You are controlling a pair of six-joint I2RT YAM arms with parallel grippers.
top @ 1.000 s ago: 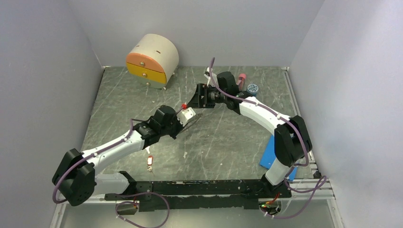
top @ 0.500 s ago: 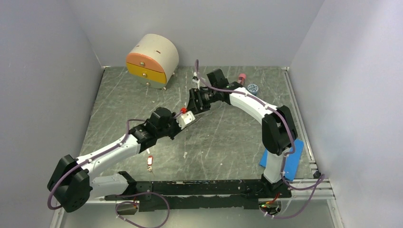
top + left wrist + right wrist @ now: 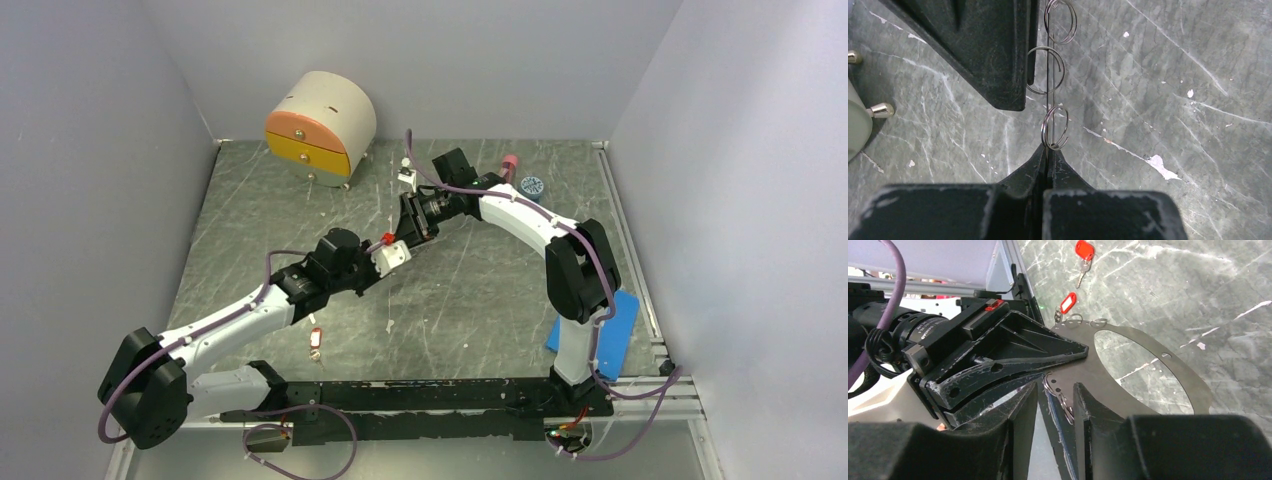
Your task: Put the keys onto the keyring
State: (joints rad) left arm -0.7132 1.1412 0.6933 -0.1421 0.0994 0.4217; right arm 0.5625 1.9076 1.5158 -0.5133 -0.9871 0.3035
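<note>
- Right fingers (image 3: 1023, 410) have swung in to the keyring (image 3: 1080, 371) and narrowed; they stand parted around a small split ring (image 3: 1064, 405) on its edge.
- Left fingers (image 3: 1028, 177) are clamped on the keyring, holding it above the bench (image 3: 480, 290).
- Both red-tagged keys lie on the bench.

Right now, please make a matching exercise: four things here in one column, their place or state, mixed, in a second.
1 left claw
2 loose red-tagged key
3 blue-lidded jar
4 drawer chest

a far left corner
b shut on the keyring
c on the table near the left arm
d beside the pink bottle

Pairs: 1-b, 2-c, 3-d, 4-a
</note>
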